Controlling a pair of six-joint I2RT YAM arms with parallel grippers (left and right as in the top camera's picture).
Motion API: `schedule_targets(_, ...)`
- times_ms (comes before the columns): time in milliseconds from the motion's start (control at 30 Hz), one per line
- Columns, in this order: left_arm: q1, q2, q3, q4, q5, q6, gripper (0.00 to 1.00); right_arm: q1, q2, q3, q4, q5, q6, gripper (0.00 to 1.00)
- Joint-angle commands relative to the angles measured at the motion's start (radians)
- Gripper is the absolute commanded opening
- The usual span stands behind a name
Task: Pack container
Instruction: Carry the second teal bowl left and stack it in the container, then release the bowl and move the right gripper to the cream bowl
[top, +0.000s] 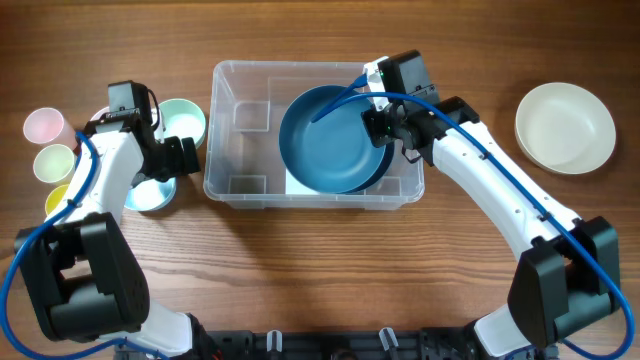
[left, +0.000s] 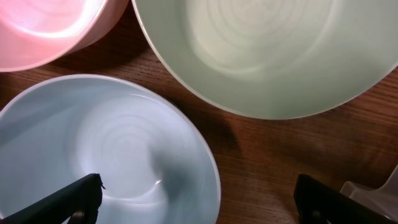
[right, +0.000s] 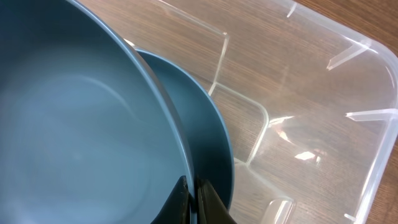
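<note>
The clear plastic container stands mid-table. A dark blue plate hangs tilted inside its right half, and my right gripper is shut on the plate's right rim. In the right wrist view the gripper pinches that plate, with a second blue plate just under it and the container's wall beyond. My left gripper stands open left of the container, over a light blue bowl. Its fingers straddle the right rim of that bowl, holding nothing.
A mint bowl sits beside the container's left wall. Pink, pale green and yellow cups stand at the far left. A cream plate lies at the right.
</note>
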Motion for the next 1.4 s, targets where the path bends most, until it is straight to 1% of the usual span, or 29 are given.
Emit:
schedule_targets(0,0.005,0.010,-0.008,0.000,0.012,0.013,1.00,0.001,0.007,0.026,0.010,0.006,0.023,0.04)
schedule_targets(33,0.005,0.010,-0.008,0.000,0.012,0.013,1.00,0.001,0.007,0.026,0.010,0.007,0.022,0.15)
schedule_targets(67,0.005,0.010,-0.008,0.000,0.012,0.013,1.00,0.001,0.007,0.026,0.010,0.007,0.023,0.50)
schedule_targets(100,0.005,0.010,-0.008,0.000,0.012,0.013,1.00,0.001,0.007,0.026,0.010,0.007,0.025,0.62)
schedule_targets(133,0.005,0.010,-0.008,0.000,0.012,0.013,1.00,0.001,0.007,0.026,0.010,0.010,0.027,0.83)
schedule_targets(167,0.005,0.010,-0.008,0.000,0.012,0.013,1.00,0.001,0.007,0.026,0.010,0.011,0.027,0.86)
schedule_targets(367,0.005,0.010,-0.008,0.000,0.012,0.013,1.00,0.001,-0.003,0.026,0.017,0.036,0.030,0.85)
schedule_targets(500,0.005,0.010,-0.008,0.000,0.012,0.013,1.00,0.001,-0.051,0.030,0.017,0.048,0.059,0.85)
schedule_targets(567,0.005,0.010,-0.008,0.000,0.012,0.013,1.00,-0.003,-0.089,0.030,0.017,0.081,0.111,0.85)
schedule_targets(633,0.005,0.010,-0.008,0.000,0.012,0.013,1.00,-0.026,-0.143,0.031,0.005,0.115,0.172,0.82)
schedule_targets(700,0.005,0.010,-0.008,0.000,0.012,0.013,1.00,-0.068,-0.207,0.031,-0.040,0.182,0.280,0.79)
schedule_targets(733,0.005,0.010,-0.008,0.000,0.012,0.013,1.00,-0.100,-0.241,0.031,-0.076,0.216,0.356,0.79)
schedule_targets(800,0.005,0.010,-0.008,0.000,0.012,0.013,1.00,-0.191,-0.306,0.031,-0.158,0.222,0.465,0.66)
schedule_targets(833,0.005,0.010,-0.008,0.000,0.012,0.013,1.00,-0.245,-0.334,0.031,-0.194,0.214,0.503,0.64)
schedule_targets(900,0.005,0.010,-0.008,0.000,0.012,0.013,1.00,-0.395,-0.378,0.031,-0.267,0.165,0.543,0.65)
schedule_targets(967,0.005,0.010,-0.008,0.000,0.012,0.013,1.00,-0.509,-0.388,0.031,-0.303,0.103,0.542,0.71)
schedule_targets(1100,0.005,0.010,-0.008,0.000,0.012,0.013,1.00,-0.796,-0.364,0.031,-0.349,-0.074,0.541,0.74)
schedule_targets(1133,0.005,0.010,-0.008,0.000,0.012,0.013,1.00,-0.852,-0.355,0.031,-0.351,-0.105,0.541,0.77)
schedule_targets(1167,0.005,0.010,-0.008,0.000,0.012,0.013,1.00,-0.901,-0.342,0.031,-0.351,-0.124,0.542,0.80)
schedule_targets(1233,0.005,0.010,-0.008,0.000,0.012,0.013,1.00,-0.979,-0.315,0.031,-0.350,-0.138,0.542,0.81)
schedule_targets(1367,0.005,0.010,-0.008,0.000,0.012,0.013,1.00,-1.063,-0.244,0.030,-0.357,-0.114,0.528,0.83)
